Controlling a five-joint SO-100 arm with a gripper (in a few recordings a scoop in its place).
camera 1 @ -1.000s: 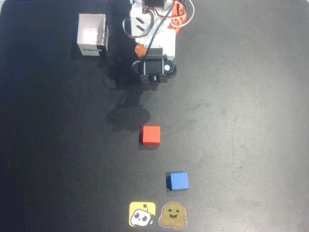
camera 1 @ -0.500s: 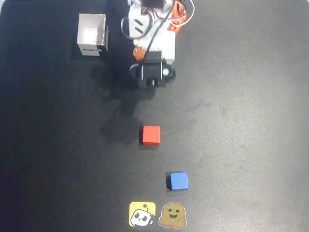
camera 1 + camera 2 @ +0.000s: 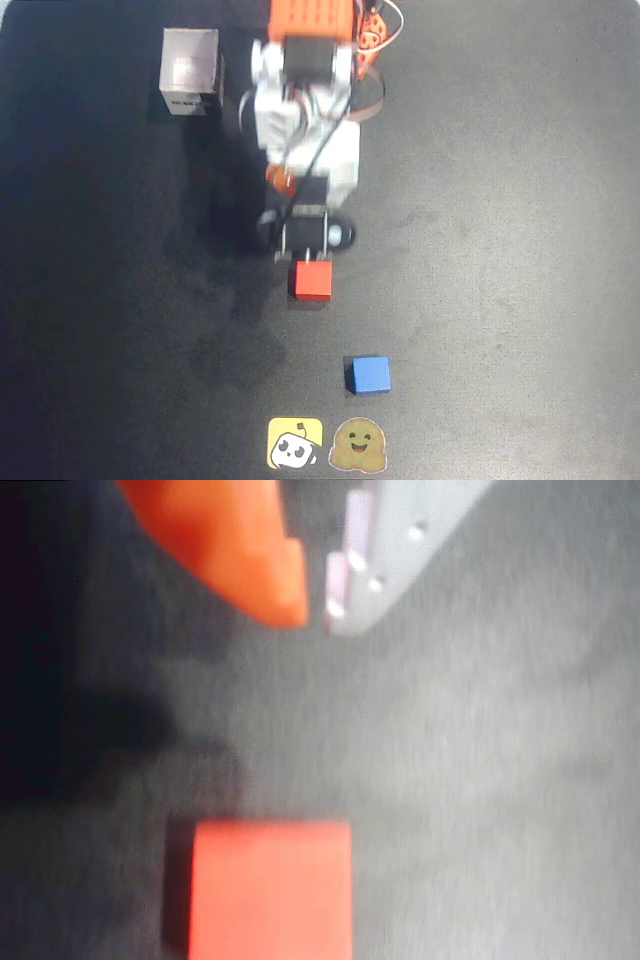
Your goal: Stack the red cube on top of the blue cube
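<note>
Gripper [image 3: 315,615] nearly closed on nothing, we see, just above red cube [image 3: 311,280]; blue cube [image 3: 370,375] well apart

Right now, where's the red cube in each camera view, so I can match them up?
Overhead view: the red cube sits near the middle, just below the arm's gripper.
Wrist view: it fills the bottom edge, left of centre.
Shared landmark: the gripper's tip, just short of the cube in both.

The small matte red cube [image 3: 311,280] and small matte blue cube [image 3: 370,374] sit on a black table [image 3: 500,250]. The arm's fingers [image 3: 265,565] are orange and white; a square yellow sticker [image 3: 294,443] lies below.
</note>
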